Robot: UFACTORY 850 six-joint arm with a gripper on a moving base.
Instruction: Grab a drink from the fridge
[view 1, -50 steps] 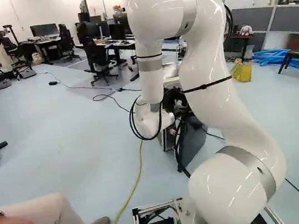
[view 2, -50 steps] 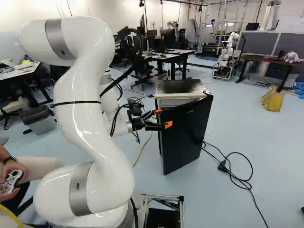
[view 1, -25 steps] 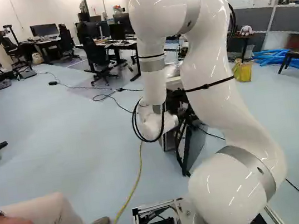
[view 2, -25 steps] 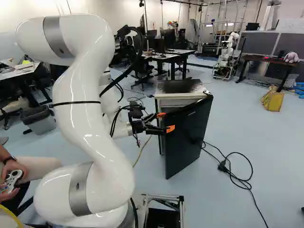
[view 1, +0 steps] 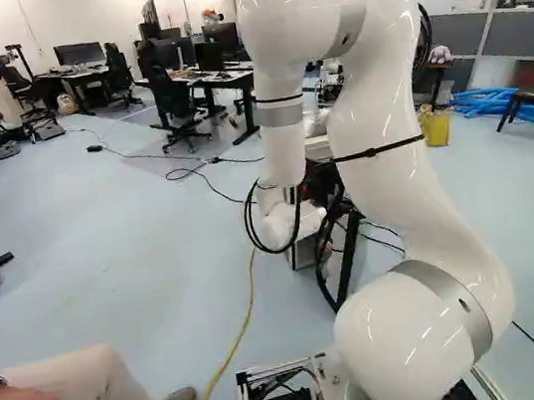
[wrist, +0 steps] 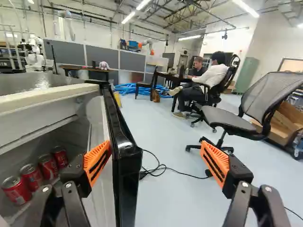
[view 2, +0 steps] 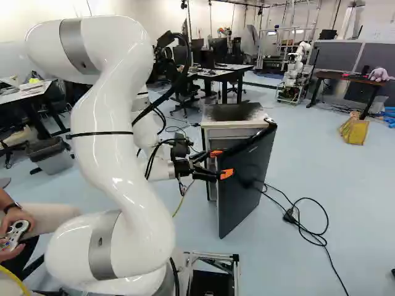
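Observation:
The gripper (view 2: 221, 163) is at the near edge of the black fridge door (view 2: 250, 176) in the right base view. In the wrist view the gripper (wrist: 156, 163) stands wide open. One orange pad (wrist: 98, 163) overlaps the door's white inner side; whether it touches cannot be told. The other pad (wrist: 215, 163) is out beyond the door's black face. Between them runs the door's edge (wrist: 127, 177), much closer to the first finger. The fridge (view 2: 234, 111) stands partly open. Several red cans (wrist: 32, 176) stand inside, beside the inner finger. Nothing is gripped.
An office chair (wrist: 227, 120) stands ahead, beyond the outer finger. A black cable (view 2: 302, 213) lies on the floor past the door. A yellow cable (view 1: 241, 330) crosses the floor near the base. Another robot (view 2: 296, 71) stands far back.
The fridge door has swung wider open. My arm has shifted a little to the right in both base views, its gripper moving along with the door's edge. The base has not moved.

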